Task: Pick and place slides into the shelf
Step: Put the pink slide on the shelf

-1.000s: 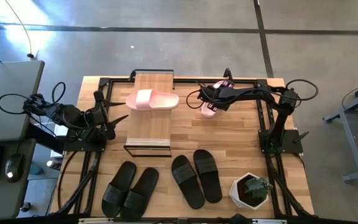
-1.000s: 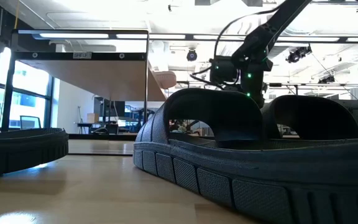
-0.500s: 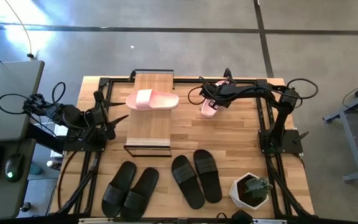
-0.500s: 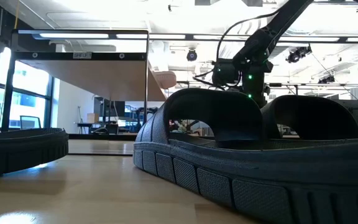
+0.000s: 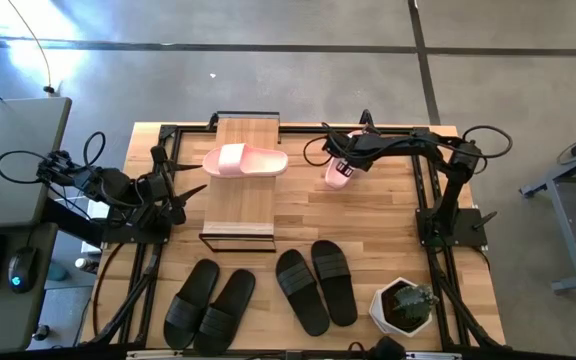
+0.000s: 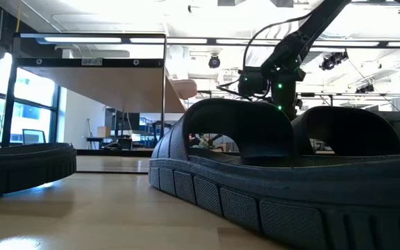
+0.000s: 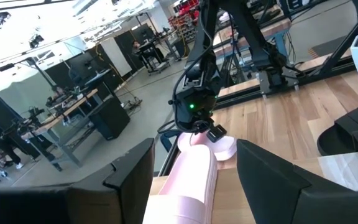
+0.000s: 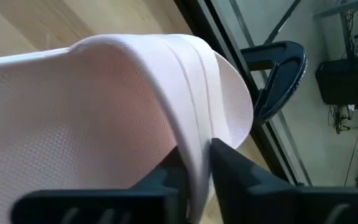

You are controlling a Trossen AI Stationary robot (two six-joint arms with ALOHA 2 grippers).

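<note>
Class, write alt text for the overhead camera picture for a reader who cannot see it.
The right gripper pinches a pale pink slide sandal at the wooden table's far edge. Its mate lies on the small plank-topped shelf; four black slides wait along the near edge.

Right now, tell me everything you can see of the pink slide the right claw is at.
The pink slide is pale pink with one wide, finely textured strap that looks like soft foam. It sits at the table's far edge, right of the shelf, apart from its mate on the shelf. The right claw pinches the strap's edge between its fingers.
</note>
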